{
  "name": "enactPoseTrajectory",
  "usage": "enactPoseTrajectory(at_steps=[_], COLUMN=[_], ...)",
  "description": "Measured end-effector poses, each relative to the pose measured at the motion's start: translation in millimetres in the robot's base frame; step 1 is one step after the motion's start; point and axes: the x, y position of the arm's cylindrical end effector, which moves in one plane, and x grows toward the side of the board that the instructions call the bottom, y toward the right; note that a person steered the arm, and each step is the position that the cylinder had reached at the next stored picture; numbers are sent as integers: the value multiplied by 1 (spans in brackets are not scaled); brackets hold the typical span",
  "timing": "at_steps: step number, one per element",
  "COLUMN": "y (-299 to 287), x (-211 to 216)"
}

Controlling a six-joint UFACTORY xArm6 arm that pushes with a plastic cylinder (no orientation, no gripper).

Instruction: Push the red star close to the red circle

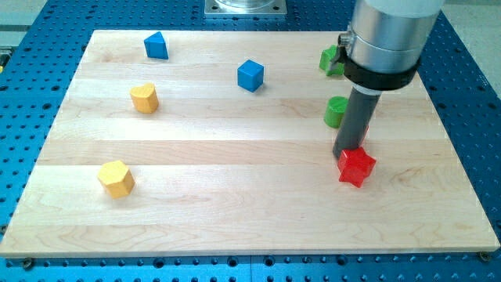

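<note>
The red star (356,166) lies at the right of the wooden board (235,219). My tip (345,154) stands at the star's upper left edge, touching it or nearly so. A sliver of red (366,131) shows just right of the rod, above the star. It may be the red circle, but the rod hides most of it.
A green round block (335,111) sits just left of the rod. Another green block (329,59) is partly hidden behind the arm at the top. A blue cube (250,75), a blue triangle (156,45) and two yellow blocks (144,98) (116,178) lie further left.
</note>
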Motion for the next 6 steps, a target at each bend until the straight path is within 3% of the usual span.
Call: enactPoseTrajectory(at_steps=[1, 2, 3, 4, 5, 6], y=[-16, -83, -82, -4, 2, 52], x=[-9, -21, 28, 83, 47, 43])
